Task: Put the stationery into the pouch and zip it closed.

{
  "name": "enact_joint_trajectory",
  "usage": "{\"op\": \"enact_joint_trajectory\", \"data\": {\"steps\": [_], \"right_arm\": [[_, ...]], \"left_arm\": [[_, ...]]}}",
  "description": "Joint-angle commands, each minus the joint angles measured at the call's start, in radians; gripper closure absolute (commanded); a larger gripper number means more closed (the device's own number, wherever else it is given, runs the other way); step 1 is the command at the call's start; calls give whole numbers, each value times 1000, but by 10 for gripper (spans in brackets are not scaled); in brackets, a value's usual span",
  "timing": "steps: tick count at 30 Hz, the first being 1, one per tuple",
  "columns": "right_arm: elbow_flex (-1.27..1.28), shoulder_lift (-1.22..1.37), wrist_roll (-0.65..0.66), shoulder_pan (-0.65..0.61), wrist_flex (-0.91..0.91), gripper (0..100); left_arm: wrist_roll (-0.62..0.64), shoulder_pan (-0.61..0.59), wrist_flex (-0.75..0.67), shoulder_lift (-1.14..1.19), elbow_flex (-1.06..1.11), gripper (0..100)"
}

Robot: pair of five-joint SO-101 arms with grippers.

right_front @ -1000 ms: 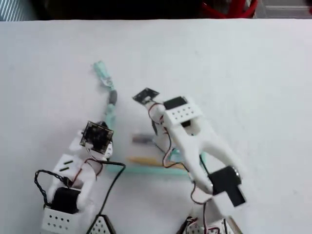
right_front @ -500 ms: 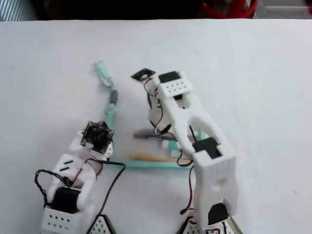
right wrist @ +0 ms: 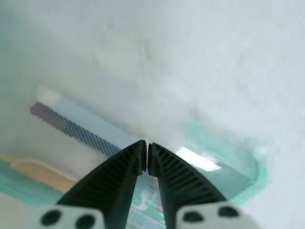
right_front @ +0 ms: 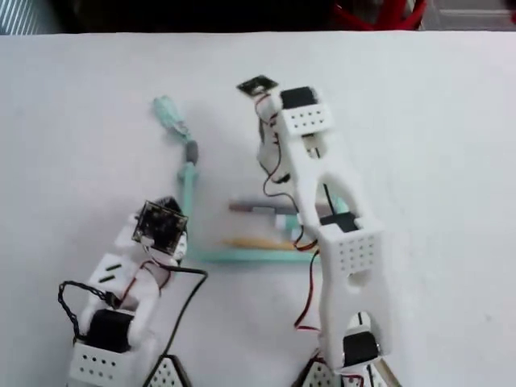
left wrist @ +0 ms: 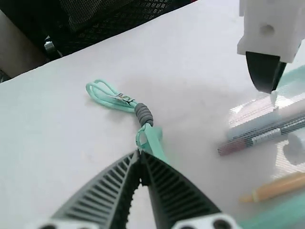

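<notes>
A clear pouch with teal edging (right_front: 242,255) lies flat on the white table. Inside it are a grey pen (right_front: 258,208) and a wood-coloured pencil (right_front: 250,241). A teal cord loop (right_front: 168,114) with a grey bead (right_front: 191,151) trails from its corner. My left gripper (left wrist: 139,164) is shut on the teal strip just below the bead (left wrist: 143,113). My right gripper (right wrist: 146,160) is shut, its tips down on the pouch (right wrist: 248,167) beside the pen (right wrist: 81,126). I cannot tell whether the tips pinch anything. The right arm (right_front: 322,185) covers part of the pouch from above.
The table's far edge (right_front: 258,32) borders a dark area. White table surface extends to the right of the right arm and beyond the cord loop. The left arm's base and cables (right_front: 105,322) sit at the near left.
The right arm has stretched away from its base across the pouch. The pouch, pen and pencil have slid the same way. The left arm has kept still.
</notes>
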Motion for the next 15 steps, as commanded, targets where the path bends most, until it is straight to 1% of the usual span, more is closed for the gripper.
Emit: {"op": "enact_joint_trajectory", "data": {"steps": [1,4,7,9,13,15], "right_arm": [[-64,-130,-35,42,44,980],[-15,-280,-35,41,47,980],[87,-503,-43,31,45,980],[166,-674,-78,24,44,980],[353,-1030,-114,19,16,980],[457,-1208,-114,28,-28,980]], "left_arm": [[-5,-24,-43,-13,-9,977],[-5,-28,-43,-15,-11,976],[-5,-31,-69,-15,-9,976],[8,-70,-87,-15,-12,976],[133,-159,-89,-13,-80,959],[183,-194,-28,-12,-163,925]]}}
